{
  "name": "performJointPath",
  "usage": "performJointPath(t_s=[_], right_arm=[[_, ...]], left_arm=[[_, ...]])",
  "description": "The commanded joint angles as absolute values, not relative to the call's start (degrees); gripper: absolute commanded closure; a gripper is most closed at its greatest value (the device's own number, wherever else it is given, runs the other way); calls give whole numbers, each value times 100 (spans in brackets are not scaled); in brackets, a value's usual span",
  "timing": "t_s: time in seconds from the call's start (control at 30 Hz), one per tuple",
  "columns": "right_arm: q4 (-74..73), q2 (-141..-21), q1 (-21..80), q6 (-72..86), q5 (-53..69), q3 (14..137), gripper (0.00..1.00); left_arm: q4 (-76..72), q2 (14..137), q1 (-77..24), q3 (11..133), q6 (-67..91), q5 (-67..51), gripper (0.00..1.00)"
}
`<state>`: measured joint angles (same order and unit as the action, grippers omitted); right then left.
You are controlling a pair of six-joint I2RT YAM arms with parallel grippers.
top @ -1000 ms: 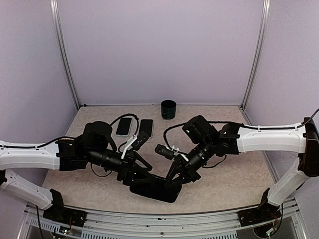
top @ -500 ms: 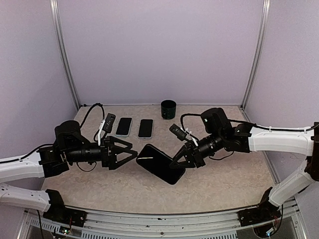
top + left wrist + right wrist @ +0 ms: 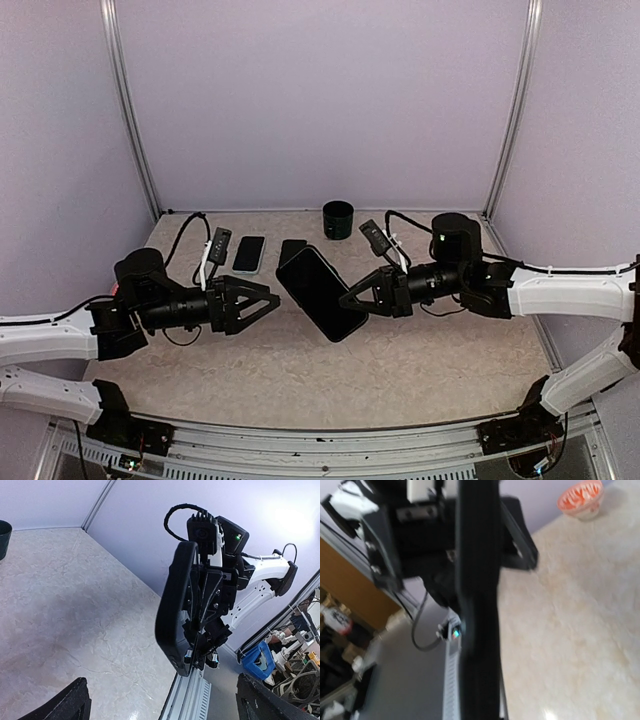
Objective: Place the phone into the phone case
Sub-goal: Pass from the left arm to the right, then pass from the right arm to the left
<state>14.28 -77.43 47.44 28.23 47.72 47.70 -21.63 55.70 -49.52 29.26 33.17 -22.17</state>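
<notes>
Black phone case (image 3: 320,293) aloft, tilted; phone (image 3: 248,253) apparently flat behind.

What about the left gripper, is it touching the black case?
Apart. The top view shows bare table between the open left gripper and the black case, which the right gripper holds aloft.

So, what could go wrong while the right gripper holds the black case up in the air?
1. The right gripper pinches the black phone case only at one edge, tilted above the table; it could slip and fall.
2. The open left gripper is close and could knock it when approaching.
</notes>
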Motion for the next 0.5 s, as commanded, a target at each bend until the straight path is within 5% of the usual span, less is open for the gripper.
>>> performJointPath(t_s=[0.0, 0.47], right_arm=[[3202, -7674, 4713, 3725, 4882, 4482, 100], [3878, -8054, 4963, 3971, 4304, 4245, 100]], left_arm=[[-2851, 5922, -4922, 2886, 3519, -2352, 2], [-3872, 7021, -4931, 3183, 3794, -2582, 38]])
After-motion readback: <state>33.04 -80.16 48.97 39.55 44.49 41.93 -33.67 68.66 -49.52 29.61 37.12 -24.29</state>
